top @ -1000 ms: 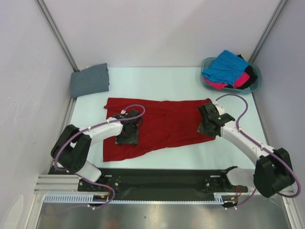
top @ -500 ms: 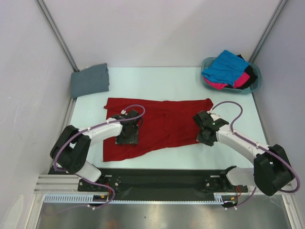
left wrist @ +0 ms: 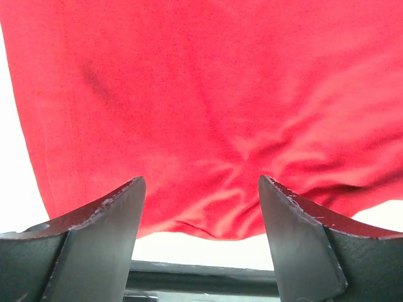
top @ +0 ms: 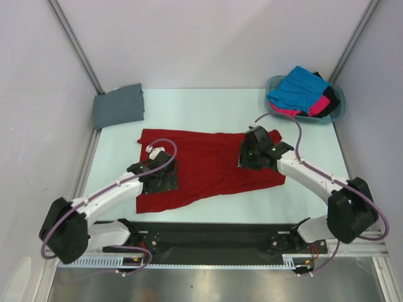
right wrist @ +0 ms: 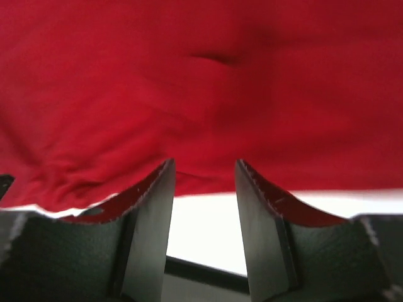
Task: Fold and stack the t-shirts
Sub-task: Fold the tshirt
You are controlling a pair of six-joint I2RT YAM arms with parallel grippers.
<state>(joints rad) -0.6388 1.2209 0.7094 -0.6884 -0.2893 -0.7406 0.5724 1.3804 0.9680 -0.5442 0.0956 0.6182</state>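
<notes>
Upper right in the top view, the black shirt (top: 330, 95) lies mostly hidden under the blue shirt (top: 296, 88). Both wrist views cut off the red shirt (left wrist: 201, 94); the right one is blurred.

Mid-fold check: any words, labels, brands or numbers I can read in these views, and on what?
No readable text in any view.
The red t-shirt, the folded grey t-shirt and the blue t-shirt in the teal basket show plain cloth, with no print or tag visible.
The black base plate has no marking large enough to read.
</notes>
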